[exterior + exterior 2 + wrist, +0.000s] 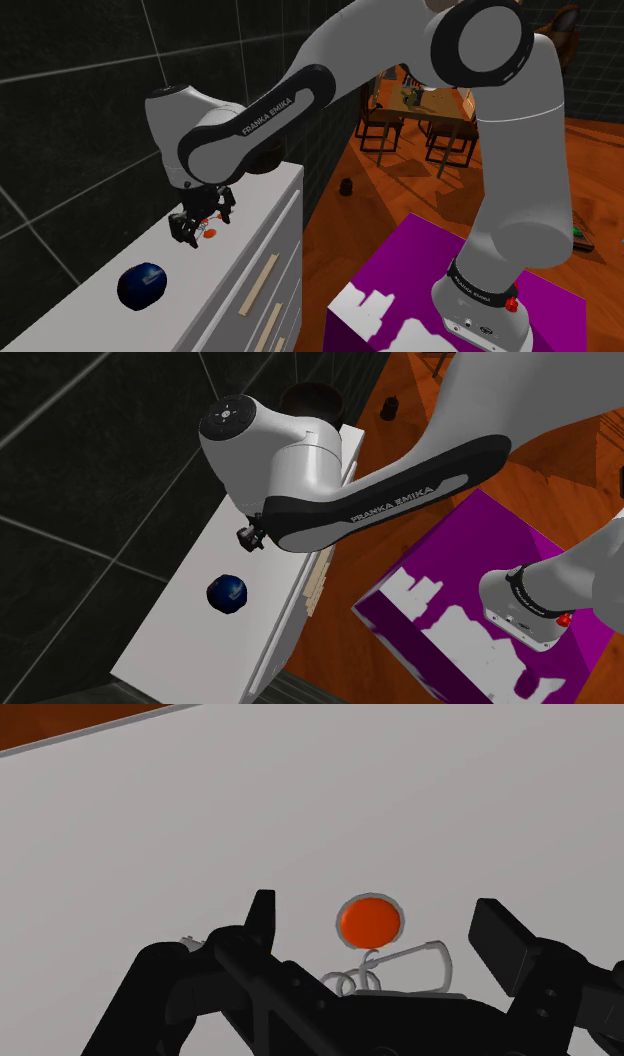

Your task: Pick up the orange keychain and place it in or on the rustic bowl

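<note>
- The orange keychain lies flat on the white counter, disc face-up, with its wire ring and clasp trailing back toward the hand. Lying loose like that it offers only a thin edge to pinch, which I take to be why the hand points straight down at it.
- The tool hangs low over it with its black fingers spread wide, one on either side of the disc and neither touching it. It has hold of nothing; the keychain sits in the gap, resting on the counter.
- In the shoulder view a blue round thing rests on the same counter at about seven o'clock from the tool, well apart from it (it could be a bowl on its side, I can't say).
- In the second exterior view a dark round bowl sits at the far end of the counter, at about one o'clock from the blue thing. By its rough brown look I'd judge it the rustic one, so the carry would run along the counter's length.
- My reading is that the reach is done and the grasp is not. The next move calls for a short descent and a squeeze across the disc, with care that the fingertips don't skid so thin a thing along the smooth top.
</note>
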Available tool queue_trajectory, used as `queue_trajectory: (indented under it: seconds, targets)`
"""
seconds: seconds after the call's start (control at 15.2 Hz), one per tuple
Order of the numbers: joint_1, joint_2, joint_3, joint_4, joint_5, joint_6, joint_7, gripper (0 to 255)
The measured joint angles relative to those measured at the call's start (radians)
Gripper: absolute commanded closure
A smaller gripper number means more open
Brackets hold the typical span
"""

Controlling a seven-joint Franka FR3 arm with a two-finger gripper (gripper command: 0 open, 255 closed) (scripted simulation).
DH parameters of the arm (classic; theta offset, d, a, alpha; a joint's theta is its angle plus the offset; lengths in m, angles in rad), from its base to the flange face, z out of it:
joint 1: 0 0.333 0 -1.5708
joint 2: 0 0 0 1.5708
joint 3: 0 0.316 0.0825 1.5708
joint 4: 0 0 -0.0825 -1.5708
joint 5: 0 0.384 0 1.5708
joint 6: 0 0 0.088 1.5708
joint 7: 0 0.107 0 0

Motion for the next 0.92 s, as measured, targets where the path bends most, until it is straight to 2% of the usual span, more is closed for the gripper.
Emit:
queue_trajectory:
  seconds: [0.26, 0.33, 0.92]
  targets:
    - [0.000, 0.002, -0.001, 0.000, -0.001, 0.001, 0.000, 0]
    - [0.000, 0.002, -0.001, 0.000, -0.001, 0.001, 0.000, 255]
    - [-0.001, -0.007, 0.003, 0.004, 0.002, 0.002, -0.003, 255]
